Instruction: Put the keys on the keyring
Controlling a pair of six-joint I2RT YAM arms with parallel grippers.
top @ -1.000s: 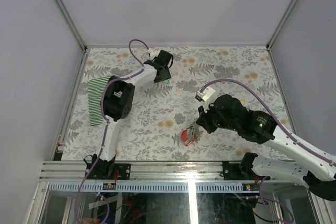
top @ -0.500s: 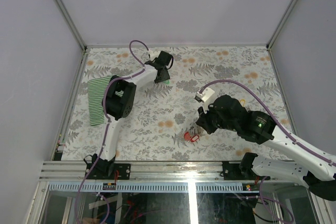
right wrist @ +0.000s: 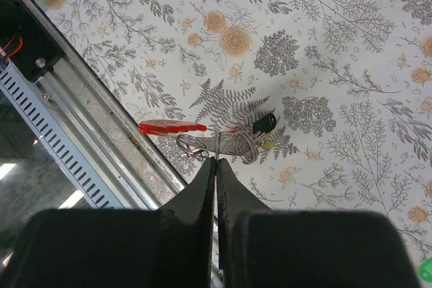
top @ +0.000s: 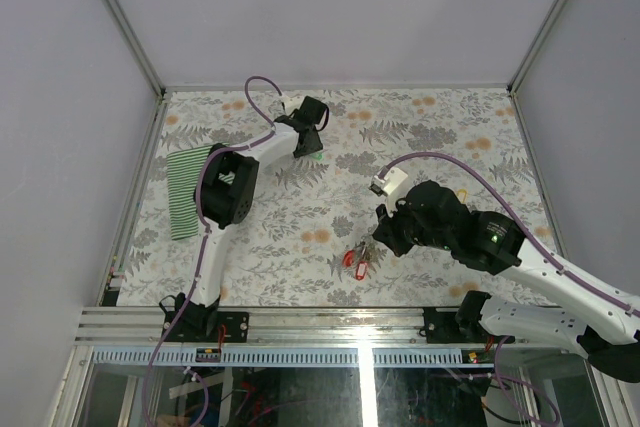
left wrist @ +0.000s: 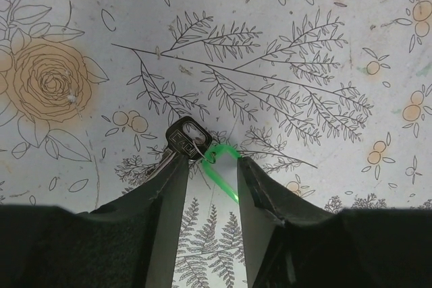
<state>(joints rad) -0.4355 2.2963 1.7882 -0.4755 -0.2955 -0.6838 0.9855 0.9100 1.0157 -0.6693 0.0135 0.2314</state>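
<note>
My left gripper (left wrist: 210,161) is at the far side of the table (top: 312,150), down on the floral cloth. Its jaws are pinched in on a key with a dark head (left wrist: 187,141) joined to a green plastic loop (left wrist: 223,166), which spans the gap between the fingers. My right gripper (right wrist: 217,160) is shut on a thin metal part of the keyring (right wrist: 223,143). The keyring's red loop (right wrist: 172,127) shows edge-on, with wire rings, a black key head (right wrist: 264,123) and a yellow bit (right wrist: 268,144) hanging beside it. From above, this bunch (top: 356,258) hangs near the table's front edge.
A green striped cloth (top: 185,192) lies at the left side of the floral table cover (top: 450,137). A metal rail (right wrist: 88,119) runs along the front edge, just below the keyring. Grey walls close in the table on three sides.
The left jaws have narrowed onto the green loop. The keyring in the right gripper has turned, so its red loop now looks thinner from above.
</note>
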